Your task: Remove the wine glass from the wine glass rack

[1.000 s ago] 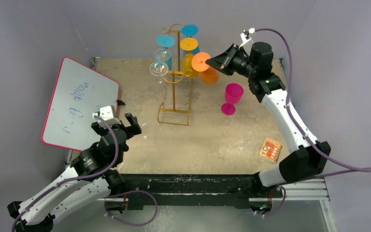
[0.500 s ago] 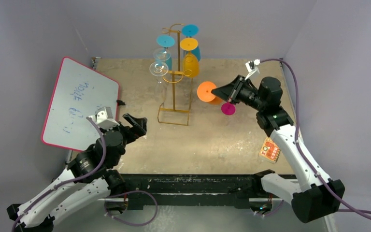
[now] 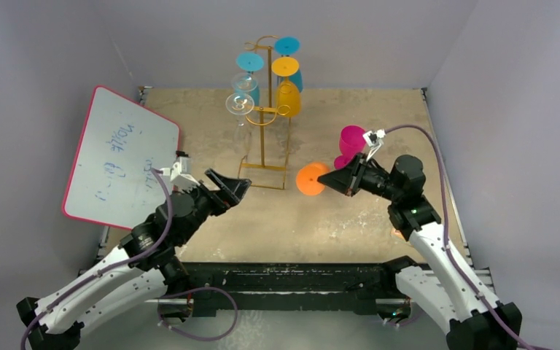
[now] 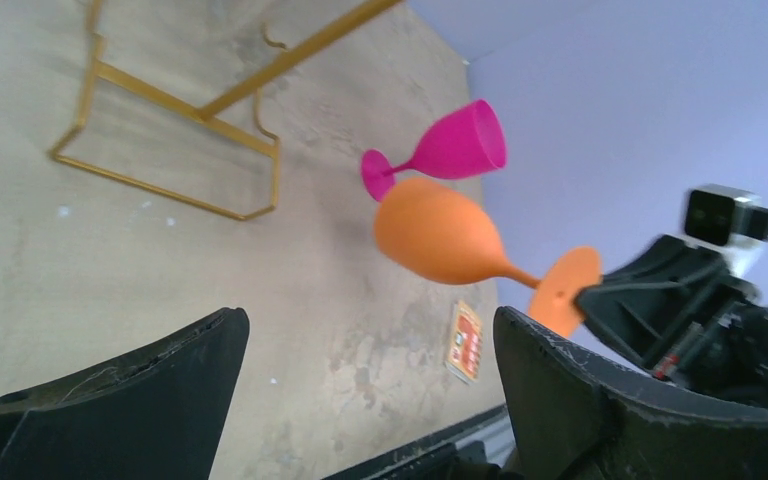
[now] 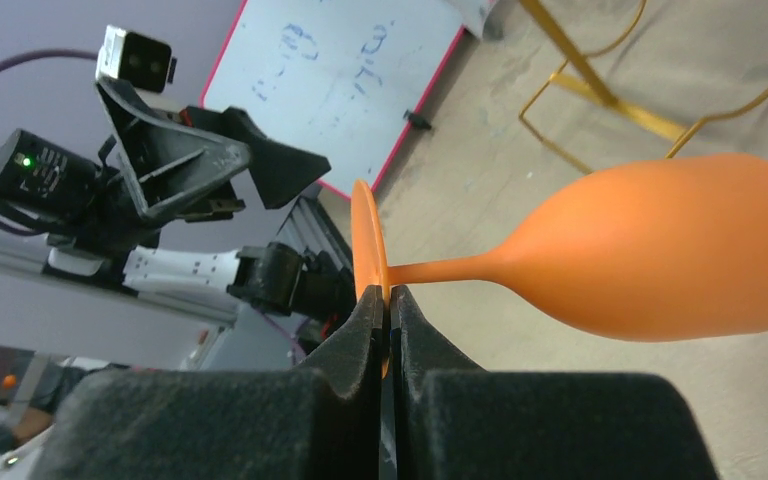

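R jaws clamped on orange wine glass (image 5: 660, 250) foot, L jaws wide; whiteboard (image 3: 117, 157) scrawl illegible.

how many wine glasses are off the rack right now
2. The orange wine glass is held upside down by its foot in the right gripper, above the table. The magenta wine glass stands upright on the table just behind it. None seem hidden.
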